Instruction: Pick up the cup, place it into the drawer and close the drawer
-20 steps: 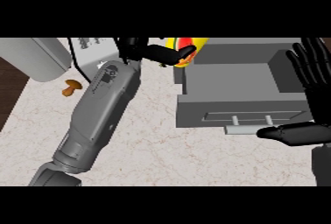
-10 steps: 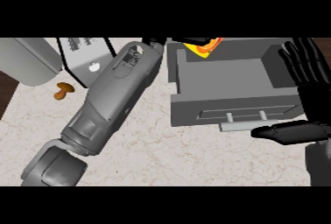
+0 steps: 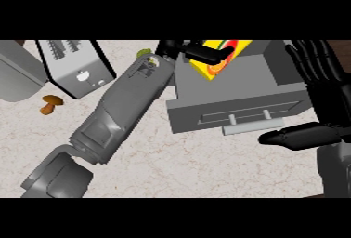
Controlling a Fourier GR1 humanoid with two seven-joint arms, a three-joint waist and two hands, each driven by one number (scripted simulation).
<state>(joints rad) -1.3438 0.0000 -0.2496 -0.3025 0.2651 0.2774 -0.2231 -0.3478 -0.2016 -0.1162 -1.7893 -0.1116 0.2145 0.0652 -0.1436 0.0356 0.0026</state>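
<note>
cup (image 3: 218, 58), yellow with red and orange markings, at top centre of frame, tilted, above the back left part of the open drawer (image 3: 226, 90). held by left hand (image 3: 195, 50), black fingers curled round its upper side, hiding part of it. cannot tell whether cup touches drawer floor or wall.

left forearm (image 3: 123, 109), grey, running diagonally from lower left of frame up to the cup, crossing the counter (image 3: 205, 167) just left of the drawer.

drawer grey, pulled out, right of centre; front panel facing lower edge of frame, pale bar handle (image 3: 252, 125) on it. inside bare grey apart from the cup's corner.

right hand (image 3: 319, 88) at right edge of frame, fingers straight and pointing up alongside the drawer's right wall, thumb stretched left below the drawer front, near the handle. nothing held. contact with drawer not clear.

toaster (image 3: 75, 67) at upper left, grey with dark edges, slots on top. beside it at far left a pale grey rounded thing (image 3: 17, 76), cut by frame edge. small brown mushroom (image 3: 49, 104) on counter below toaster, apart from forearm. small green bit (image 3: 145, 53) just by the left wrist, too small to identify.
</note>
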